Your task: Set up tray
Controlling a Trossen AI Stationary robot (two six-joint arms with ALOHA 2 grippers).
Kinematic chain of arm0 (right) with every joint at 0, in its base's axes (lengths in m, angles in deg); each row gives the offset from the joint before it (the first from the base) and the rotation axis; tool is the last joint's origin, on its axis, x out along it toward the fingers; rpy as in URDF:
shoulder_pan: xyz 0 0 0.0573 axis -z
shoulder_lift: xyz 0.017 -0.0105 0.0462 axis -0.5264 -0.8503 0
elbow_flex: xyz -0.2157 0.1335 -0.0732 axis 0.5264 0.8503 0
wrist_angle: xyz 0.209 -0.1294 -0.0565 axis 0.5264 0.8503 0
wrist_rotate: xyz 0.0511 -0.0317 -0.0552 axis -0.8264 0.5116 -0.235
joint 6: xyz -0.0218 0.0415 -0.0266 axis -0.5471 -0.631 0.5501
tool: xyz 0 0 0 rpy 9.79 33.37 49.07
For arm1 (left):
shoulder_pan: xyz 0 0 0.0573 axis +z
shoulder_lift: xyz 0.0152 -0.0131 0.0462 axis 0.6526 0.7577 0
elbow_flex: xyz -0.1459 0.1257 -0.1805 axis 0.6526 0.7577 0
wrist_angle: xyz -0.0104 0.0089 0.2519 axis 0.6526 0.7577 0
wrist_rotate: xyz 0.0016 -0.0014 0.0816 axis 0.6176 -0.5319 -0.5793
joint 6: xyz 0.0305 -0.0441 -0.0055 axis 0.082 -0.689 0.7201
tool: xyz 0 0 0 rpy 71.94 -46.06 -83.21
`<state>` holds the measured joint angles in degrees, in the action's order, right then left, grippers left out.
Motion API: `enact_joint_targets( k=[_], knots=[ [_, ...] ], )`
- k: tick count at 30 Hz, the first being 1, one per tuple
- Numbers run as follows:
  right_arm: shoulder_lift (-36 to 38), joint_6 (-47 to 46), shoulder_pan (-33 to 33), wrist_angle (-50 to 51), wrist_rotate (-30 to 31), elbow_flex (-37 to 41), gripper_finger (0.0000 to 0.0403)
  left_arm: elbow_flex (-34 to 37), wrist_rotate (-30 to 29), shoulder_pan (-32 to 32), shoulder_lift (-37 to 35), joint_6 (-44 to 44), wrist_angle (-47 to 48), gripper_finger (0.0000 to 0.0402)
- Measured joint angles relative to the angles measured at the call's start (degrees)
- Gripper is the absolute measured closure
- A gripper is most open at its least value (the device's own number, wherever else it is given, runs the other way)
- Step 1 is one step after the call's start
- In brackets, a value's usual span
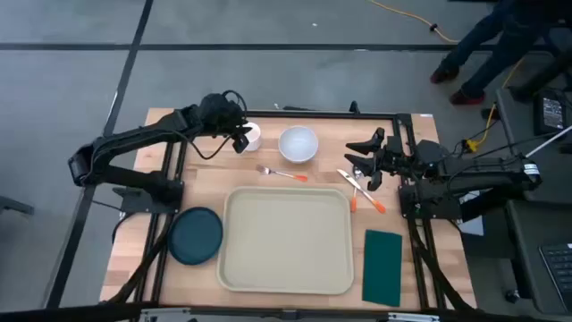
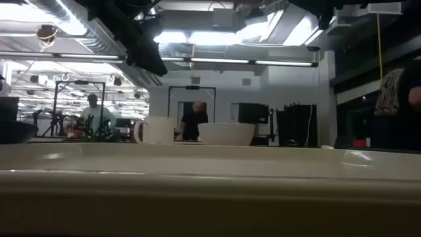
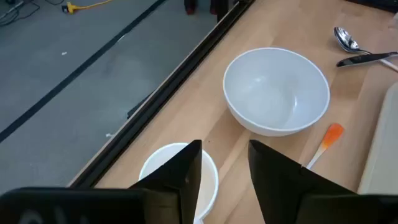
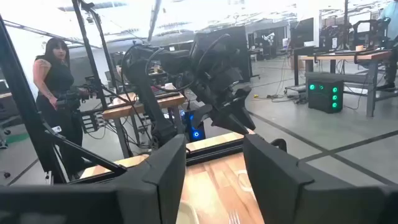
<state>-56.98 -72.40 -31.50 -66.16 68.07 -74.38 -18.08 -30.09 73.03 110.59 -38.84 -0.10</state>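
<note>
The beige tray lies flat at the table's near middle, and its rim fills the foreground of the low view. My left gripper is open and hovers above the white cup at the far left. In the left wrist view its fingers stand over the cup's rim side, and the low view shows the arm well above the cup. My right gripper is open above the orange-handled cutlery. It points level toward the left arm.
A white bowl stands far of the tray, with an orange-handled fork between them. A dark teal plate lies left of the tray and a green napkin right of it. A person stands beyond the table.
</note>
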Motion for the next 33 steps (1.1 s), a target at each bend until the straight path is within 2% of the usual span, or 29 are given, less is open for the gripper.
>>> enact_joint_targets(
  k=[5, 10, 17, 22, 28, 33],
  knots=[
    [0.0, 0.0, 0.0, 0.0, 0.0, 0.0, 0.0234, 0.0, 0.0, 0.0, 0.0, 0.0, 0.9, 0.0274],
    [0.0, 0.0, 0.0, 0.0, 0.0, 0.0, 0.0234, 0.0, 0.5, 0.0, 0.0, 1.4, 6.1, 0.0274],
    [0.0, 1.7, 0.0, 0.0, 2.9, 0.0, 0.0234, 0.0, 7.0, 1.8, 2.3, 3.0, 10.7, 0.027],
    [0.0, 1.6, 0.0, -0.4, 3.5, 0.0, 0.0234, -0.5, 11.6, 2.7, 5.2, 3.9, 11.4, 0.0229],
    [0.0, 1.4, 0.0, -0.4, 3.5, 0.0, 0.0234, -6.5, 7.1, 3.1, 11.6, 7.5, 12.4, 0.017],
    [0.0, 1.5, 0.0, -0.2, 3.4, 0.0, 0.0234, -13.4, 6.2, 3.8, 19.7, 11.6, 18.1, 0.0161]
  ],
)
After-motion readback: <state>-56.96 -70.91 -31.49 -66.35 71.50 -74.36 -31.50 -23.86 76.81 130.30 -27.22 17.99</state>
